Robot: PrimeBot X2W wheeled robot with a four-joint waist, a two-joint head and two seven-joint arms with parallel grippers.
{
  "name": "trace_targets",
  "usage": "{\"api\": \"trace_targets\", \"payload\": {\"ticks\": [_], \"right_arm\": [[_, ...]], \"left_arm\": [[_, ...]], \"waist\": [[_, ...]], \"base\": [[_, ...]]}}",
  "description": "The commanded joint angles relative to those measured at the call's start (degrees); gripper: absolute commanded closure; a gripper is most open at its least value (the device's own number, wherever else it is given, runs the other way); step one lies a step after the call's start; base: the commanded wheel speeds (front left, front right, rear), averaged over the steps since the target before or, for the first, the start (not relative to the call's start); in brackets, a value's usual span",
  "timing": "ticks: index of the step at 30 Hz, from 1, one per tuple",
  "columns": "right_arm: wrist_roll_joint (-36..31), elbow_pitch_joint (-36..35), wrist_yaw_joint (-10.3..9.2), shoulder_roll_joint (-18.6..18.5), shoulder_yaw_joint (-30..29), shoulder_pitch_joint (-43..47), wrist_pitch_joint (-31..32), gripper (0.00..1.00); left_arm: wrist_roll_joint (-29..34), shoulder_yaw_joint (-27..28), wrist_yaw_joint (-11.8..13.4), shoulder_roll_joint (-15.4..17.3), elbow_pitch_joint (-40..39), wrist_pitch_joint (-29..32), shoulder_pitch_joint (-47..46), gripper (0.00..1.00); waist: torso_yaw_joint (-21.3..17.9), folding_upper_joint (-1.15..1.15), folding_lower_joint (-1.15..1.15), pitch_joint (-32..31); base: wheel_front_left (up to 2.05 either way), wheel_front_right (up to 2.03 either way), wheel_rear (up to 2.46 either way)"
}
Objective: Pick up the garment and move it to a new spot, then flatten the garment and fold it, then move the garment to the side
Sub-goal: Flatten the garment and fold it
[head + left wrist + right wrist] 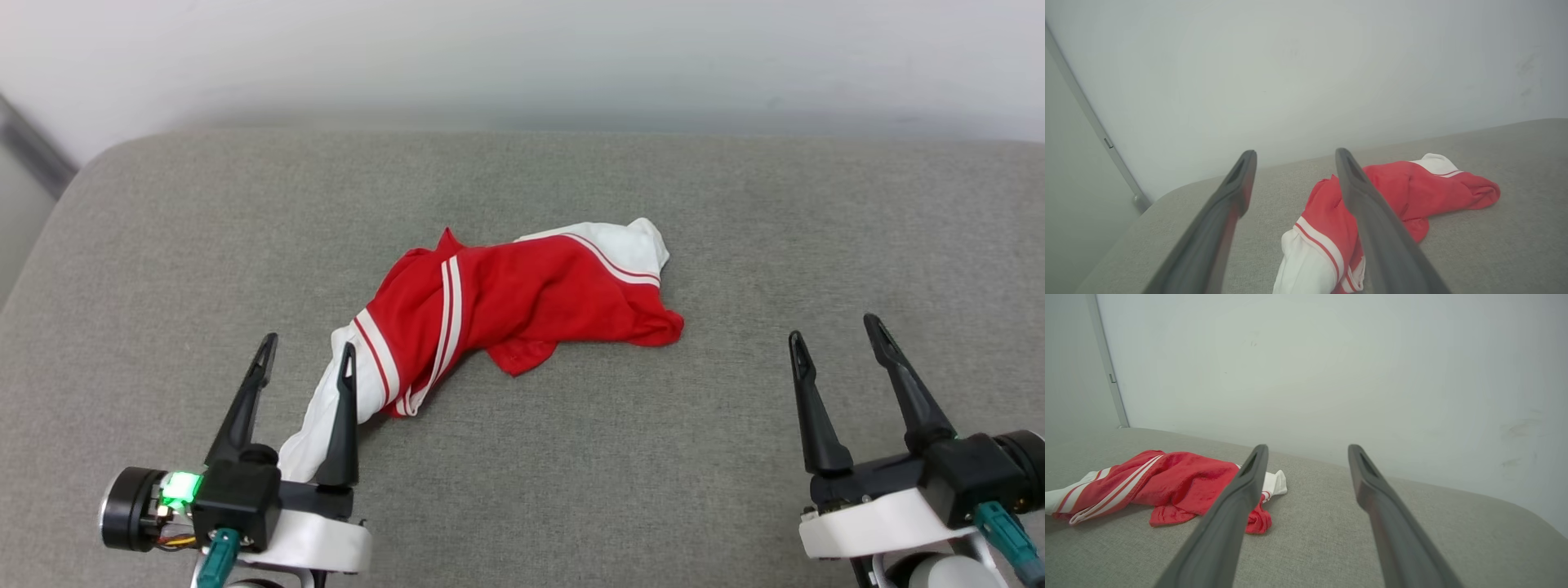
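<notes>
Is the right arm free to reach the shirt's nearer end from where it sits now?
Probably yes. The right claw stands open over bare grey cushion, apart from the garment, and nothing lies between them; it would only need to move leftward across that gap.

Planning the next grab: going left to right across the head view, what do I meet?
Left gripper with long dark fingers, crumpled red T-shirt of thin fabric with white sleeves, right gripper with long dark fingers.
</notes>
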Motion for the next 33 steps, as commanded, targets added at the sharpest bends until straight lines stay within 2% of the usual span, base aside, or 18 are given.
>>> {"api": "trace_targets", "payload": {"ticks": [1, 4, 6, 8, 11, 15, 18, 20, 23, 26, 33], "right_arm": [[-0.1, -0.2, -0.04, 0.1, -0.2, -1.1, -0.1, 0.00], [0.2, 2.2, -0.04, -0.8, 1.2, -3.6, 0.8, 0.00], [1.3, 3.5, -0.07, -3.3, 2.9, -6.8, 5.1, 0.00], [3.9, 4.7, -0.05, -6.3, 4.9, -10.9, 12.4, 0.00], [8.1, 6.7, -0.05, -13.2, 10.1, -18.6, 26.4, 0.00], [18.2, 9.7, -0.04, -19.7, 15.8, -29.6, 45.3, 0.00], [24.3, 13.2, -0.04, -22.5, 18.7, -37.0, 57.3, 0.00], [26.0, 15.7, -0.04, -24.0, 20.1, -42.0, 62.7, 0.00], [27.2, 20.4, -0.04, -25.2, 22.0, -46.6, 67.9, 0.00], [26.0, 24.8, -0.04, -27.0, 23.9, -50.2, 70.6, 0.00], [25.0, 33.1, -0.04, -30.1, 28.2, -54.1, 70.7, 0.00]], "left_arm": [[0.9, 0.5, -0.7, -0.9, -0.7, -0.1, 0.8, 0.00], [2.3, 1.2, -2.6, -2.7, -0.9, -0.1, 1.2, 0.00], [2.9, 1.6, -3.7, -3.9, -0.7, -0.1, 0.5, 0.00], [3.6, 2.0, -4.8, -5.2, -0.6, -0.1, -0.6, 0.00], [4.5, 2.7, -6.1, -7.0, -0.6, -0.1, -1.3, 0.00], [5.1, 3.3, -8.0, -9.3, 0.2, -0.1, -2.8, 0.00], [5.7, 3.5, -9.3, -11.2, 0.6, -0.1, -3.9, 0.00], [6.0, 3.4, -10.3, -12.5, 0.7, -0.1, -4.7, 0.00], [6.5, 3.0, -11.7, -14.3, 1.5, -0.1, -5.8, 0.00], [6.6, 2.9, -12.7, -15.7, 1.6, -0.1, -6.5, 0.00], [7.2, 1.6, -14.5, -17.7, 1.7, -0.1, -6.4, 0.00]], "waist": [[0.7, 0.00, 0.00, 0.8], [1.9, 0.00, 0.00, 2.3], [3.0, 0.00, 0.00, 3.6], [4.1, 0.00, 0.00, 4.9], [5.8, 0.00, 0.00, 6.9], [8.5, 0.00, 0.00, 9.6], [10.9, 0.00, 0.00, 11.6], [12.9, 0.00, 0.00, 12.9], [16.2, 0.00, 0.00, 14.3], [19.0, 0.00, 0.00, 15.2], [22.8, 0.00, 0.00, 16.8]], "base": [[0.00, 0.00, 0.00], [0.00, 0.00, 0.00], [0.00, 0.00, 0.00], [0.00, 0.00, 0.00], [0.00, 0.00, 0.00], [0.00, 0.00, 0.00], [0.00, 0.00, 0.00], [0.00, 0.00, 0.00], [0.00, 0.00, 0.00], [0.00, 0.00, 0.00], [0.00, 0.00, 0.00]]}}
